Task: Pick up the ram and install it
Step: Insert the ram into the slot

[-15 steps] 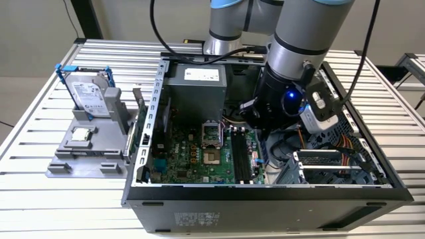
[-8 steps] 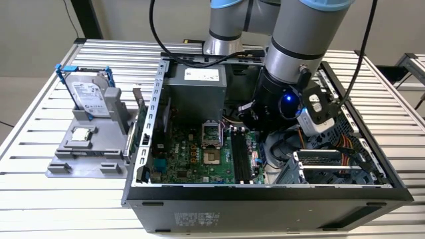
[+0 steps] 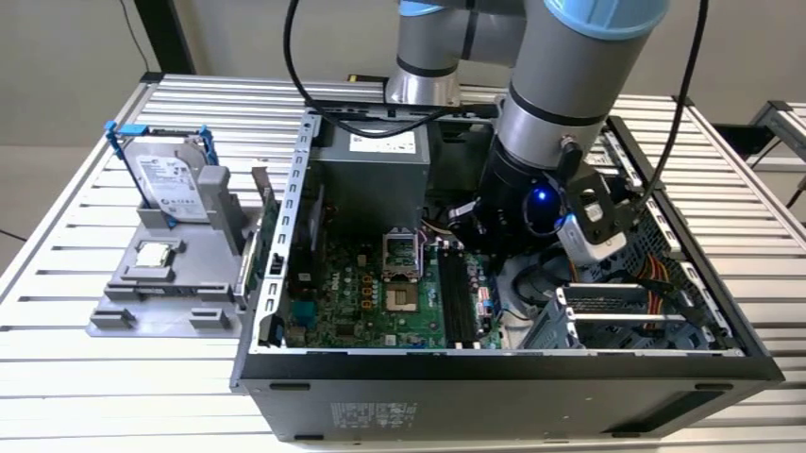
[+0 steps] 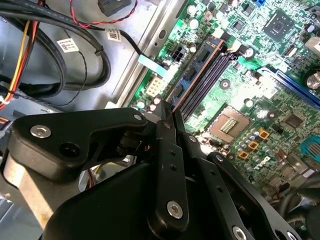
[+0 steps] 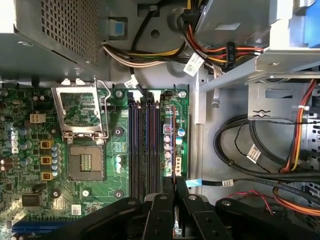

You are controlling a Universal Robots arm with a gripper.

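the long, narrow blue ram stick (image 4: pixel 197 67) is held edge-on in the closed black pincer (image 5: pixel 174 192), lined up beside the long black motherboard slots (image 5: pixel 145 145).

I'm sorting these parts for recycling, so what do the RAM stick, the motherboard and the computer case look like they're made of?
The ram: blue laminate circuit board, matte, carrying dark chips.
The motherboard: green laminate, glossy under the light, with metal-looking component tops.
The case: probably sheet metal, bare grey inside with punched holes, dark and matte outside.
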